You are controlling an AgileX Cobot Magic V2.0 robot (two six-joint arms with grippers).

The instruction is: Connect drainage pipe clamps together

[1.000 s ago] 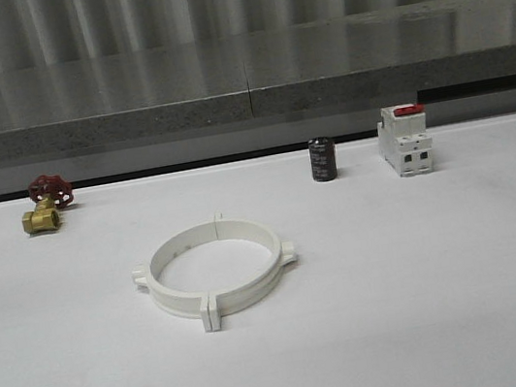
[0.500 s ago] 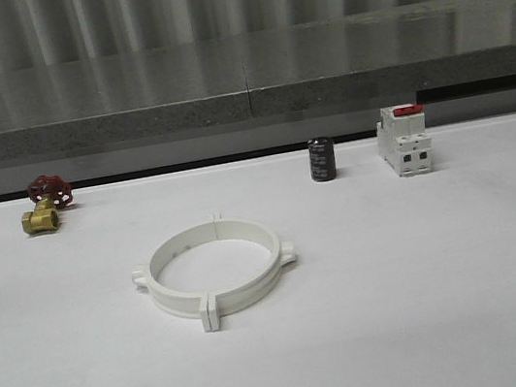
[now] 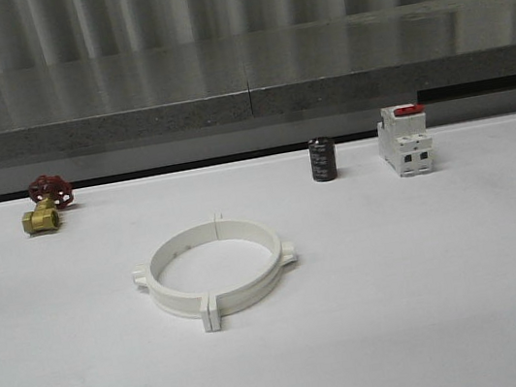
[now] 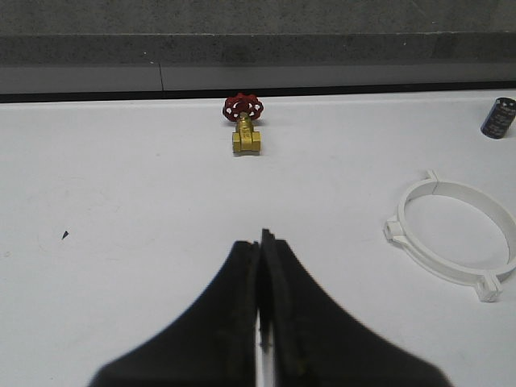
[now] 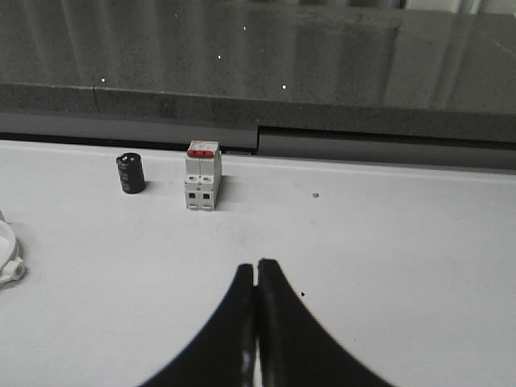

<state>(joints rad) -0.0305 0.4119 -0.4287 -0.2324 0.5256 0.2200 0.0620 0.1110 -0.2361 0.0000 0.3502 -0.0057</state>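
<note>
Two clamps (image 3: 215, 268) already sit joined as one ring, in front of the capacitor (image 3: 322, 159) and nearer the valve (image 3: 45, 205) side. We judge the joining done — both grippers (image 4: 261, 251) (image 5: 256, 270) closed, empty; nothing left but holding clear.

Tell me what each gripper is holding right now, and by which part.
Nothing is held. The left gripper and right gripper are both shut on nothing, above bare table. The two clamp halves lie joined as a ring on the table, untouched.
</note>
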